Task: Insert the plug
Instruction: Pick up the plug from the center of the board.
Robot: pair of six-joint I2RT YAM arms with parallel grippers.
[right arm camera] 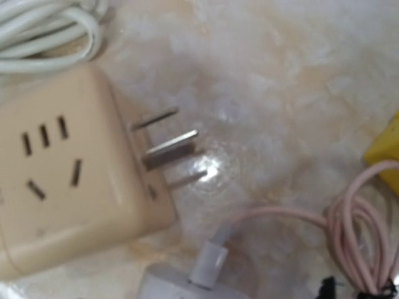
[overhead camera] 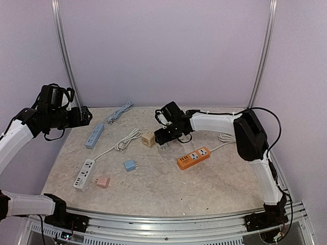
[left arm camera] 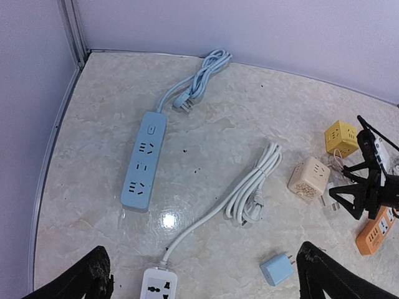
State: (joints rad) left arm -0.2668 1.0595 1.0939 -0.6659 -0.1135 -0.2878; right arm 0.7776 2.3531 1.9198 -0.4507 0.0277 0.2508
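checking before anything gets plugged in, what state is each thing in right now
beige cube socket adapter, on its side, prongs bare, unplugged
blue plastic power strip, sockets empty, cord bundled
white plastic power strip, cord bundled, its plug lying loose
orange plastic power strip, sockets empty
small blue plug adapter, lying loose, unplugged
left pincer, open
right pincer, jaws apart, nothing seen held

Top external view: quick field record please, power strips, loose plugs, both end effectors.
power strips: blue strip far left, white strip near left, orange strip right
loose plugs: beige cube adapter, prongs bare; blue plug; pink plug
left end effector: open, empty, raised at left edge
right end effector: jaws apart, low beside beige cube adapter, nothing visibly gripped
inserted: nothing yet
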